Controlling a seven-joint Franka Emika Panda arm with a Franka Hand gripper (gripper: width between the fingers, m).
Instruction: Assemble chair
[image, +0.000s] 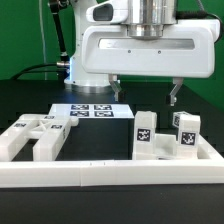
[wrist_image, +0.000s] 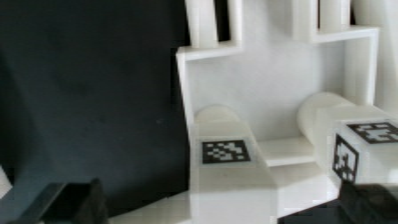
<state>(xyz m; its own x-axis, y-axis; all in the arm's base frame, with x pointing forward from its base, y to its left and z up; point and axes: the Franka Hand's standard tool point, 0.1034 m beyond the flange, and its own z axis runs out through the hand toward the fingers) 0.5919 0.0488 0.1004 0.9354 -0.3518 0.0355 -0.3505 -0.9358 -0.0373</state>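
White matte plastic lines the near edge of the dark surface (image: 100, 142): first the low border rail (image: 110, 176), then the chair parts just behind it. A flat notched piece (image: 35, 138) lies by the near corner on the exterior view's left. Two tagged posts (image: 145, 133) (image: 186, 132) stand toward the opposite near corner, and the wrist view suggests they rise from one slatted panel (wrist_image: 249, 75). These look light, rigid and smooth, so I'd pinch a post across its flat sides, low down. Mid-surface lies the marker board (image: 90, 110). Above the posts hang the jaws, spread apart and empty.
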